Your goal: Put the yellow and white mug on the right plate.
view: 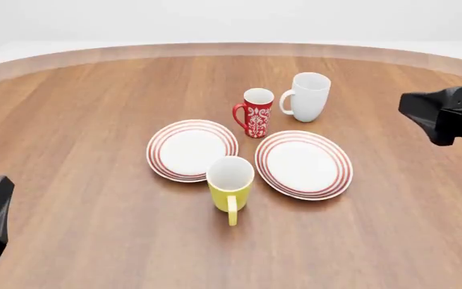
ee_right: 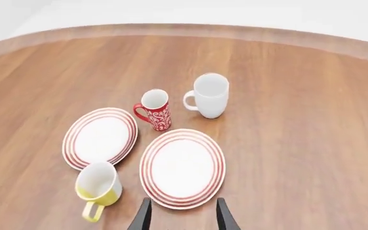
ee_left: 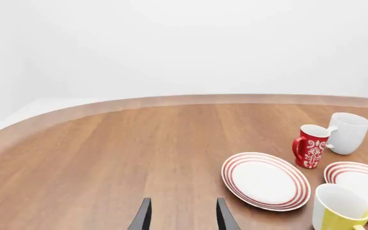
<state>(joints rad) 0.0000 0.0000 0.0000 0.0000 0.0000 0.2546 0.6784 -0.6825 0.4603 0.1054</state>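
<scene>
Three mugs (view: 230, 182), two plates (view: 339, 174).

A: What crowds the right plate (view: 339, 165)?

B: The red mug (view: 256, 114) and the white mug (view: 307, 96) stand just behind it. The left plate (view: 160, 150) lies beside it, and the yellow mug (view: 230, 183) stands in front of the gap between both plates.

A: Any free way in?

B: The tabletop (view: 86, 108) is bare on its right and front-right, below the right claw (ee_right: 180, 215).
</scene>
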